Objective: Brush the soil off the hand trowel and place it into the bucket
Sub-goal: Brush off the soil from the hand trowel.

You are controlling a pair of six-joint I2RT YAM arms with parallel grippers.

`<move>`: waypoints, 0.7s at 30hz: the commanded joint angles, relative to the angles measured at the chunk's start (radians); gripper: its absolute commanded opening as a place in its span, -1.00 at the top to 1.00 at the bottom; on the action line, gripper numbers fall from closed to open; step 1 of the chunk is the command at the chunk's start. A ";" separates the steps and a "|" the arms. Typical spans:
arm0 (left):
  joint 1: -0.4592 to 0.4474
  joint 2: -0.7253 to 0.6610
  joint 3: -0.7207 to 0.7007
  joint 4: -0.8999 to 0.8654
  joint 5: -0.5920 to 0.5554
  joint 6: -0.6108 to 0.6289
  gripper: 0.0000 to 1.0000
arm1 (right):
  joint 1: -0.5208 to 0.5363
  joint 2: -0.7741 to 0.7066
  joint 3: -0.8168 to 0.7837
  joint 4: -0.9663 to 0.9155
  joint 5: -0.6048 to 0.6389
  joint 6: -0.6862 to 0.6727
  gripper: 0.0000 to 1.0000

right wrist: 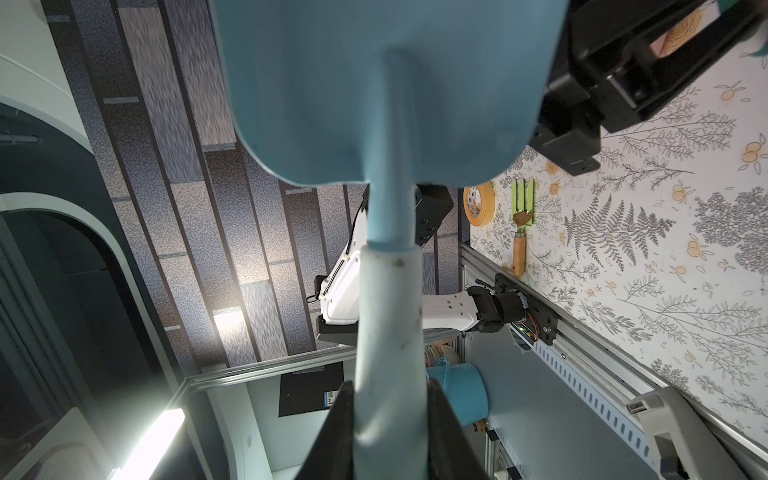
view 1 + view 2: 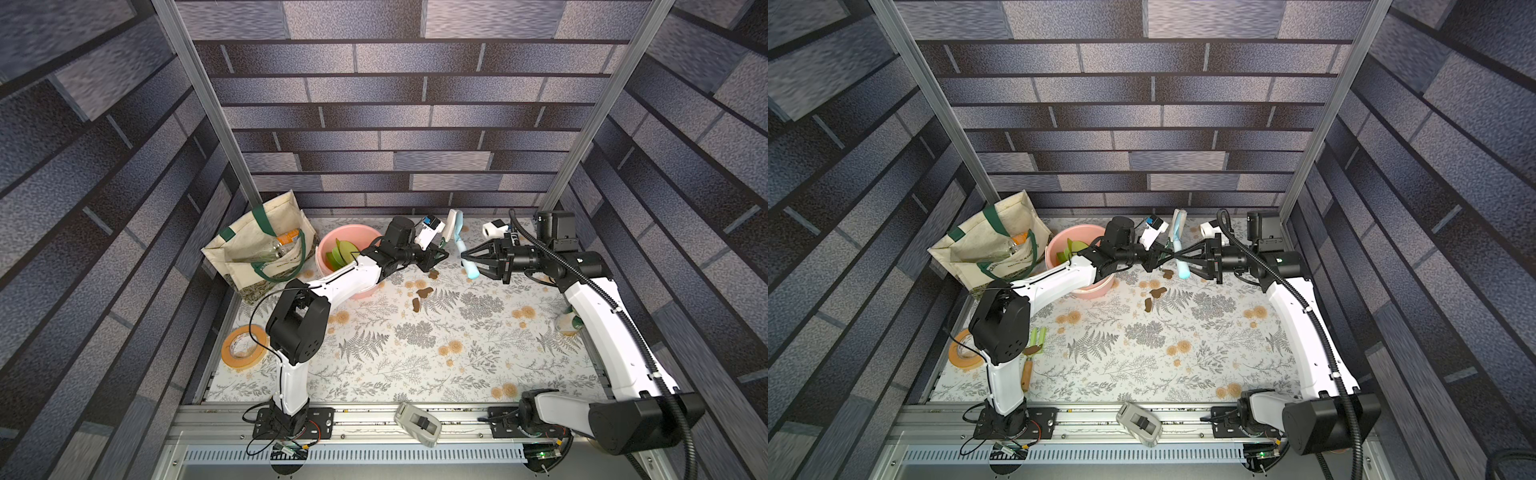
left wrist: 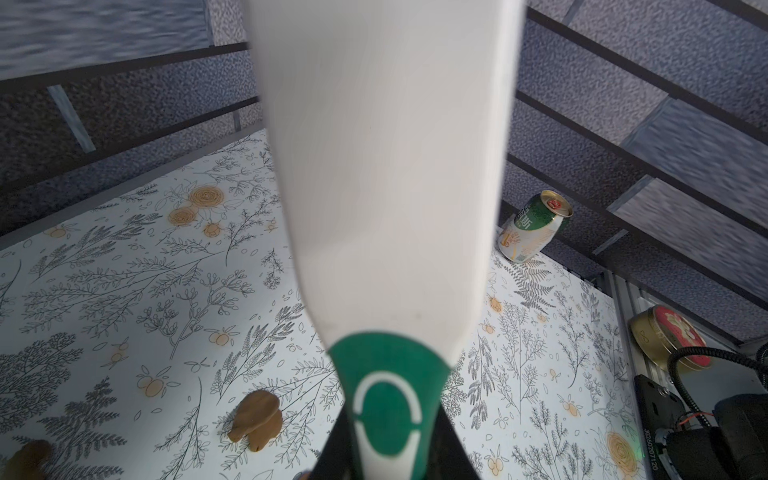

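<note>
pale blue plastic hand trowel (image 2: 459,237) is held clear of the floral-print table (image 2: 415,365) at about 12 o'clock, its blade end pointing to 12. the whitish foam handle is clamped in the right gripper (image 2: 472,265), and the wrist view shows the jaws snug against it. facing it from the 9 o'clock side, the left gripper (image 2: 442,252) is pinched narrow on the green neck of a flat white brush (image 2: 451,219). the brush stands just beside the blade; whether they touch i can't tell. three dark-brown putty-like soil blobs (image 2: 424,292) lie on the table at 6 o'clock from the two tools. the blade's back looks clean, but its face is hidden from me.

the round salmon-pink plastic bucket (image 2: 351,227) sits at 11 o'clock, and the left arm lies right across its mouth — i'd judge that the main snag. the trowel cannot go in until that arm clears, and the two grippers are near enough to knock. brush pressure on the blade could also twist the trowel in its grip. green leaf-shaped pieces (image 2: 338,255) already in the bucket may prop it up.
</note>
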 commanded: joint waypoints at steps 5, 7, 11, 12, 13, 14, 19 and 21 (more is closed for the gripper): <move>0.037 -0.155 -0.115 0.047 -0.040 -0.032 1.00 | 0.029 0.021 0.099 0.082 0.061 -0.003 0.61; 0.045 -0.231 -0.175 0.037 -0.065 -0.028 1.00 | 0.053 0.048 0.147 0.097 0.101 -0.024 0.61; 0.061 -0.373 -0.277 -0.036 -0.145 0.004 1.00 | 0.097 0.135 0.289 0.029 0.175 -0.120 0.61; 0.065 -0.402 -0.300 -0.052 -0.164 0.005 1.00 | 0.106 0.157 0.317 0.025 0.186 -0.137 0.62; 0.072 -0.435 -0.328 -0.068 -0.185 0.002 1.00 | 0.117 0.181 0.346 0.029 0.203 -0.150 0.62; 0.079 -0.468 -0.359 -0.081 -0.205 -0.003 1.00 | 0.131 0.201 0.377 0.034 0.226 -0.167 0.62; 0.109 -0.640 -0.504 -0.147 -0.312 -0.056 1.00 | 0.230 0.292 0.514 0.041 0.427 -0.296 0.63; 0.125 -0.721 -0.552 -0.183 -0.360 -0.069 1.00 | 0.278 0.328 0.543 0.061 0.532 -0.337 0.62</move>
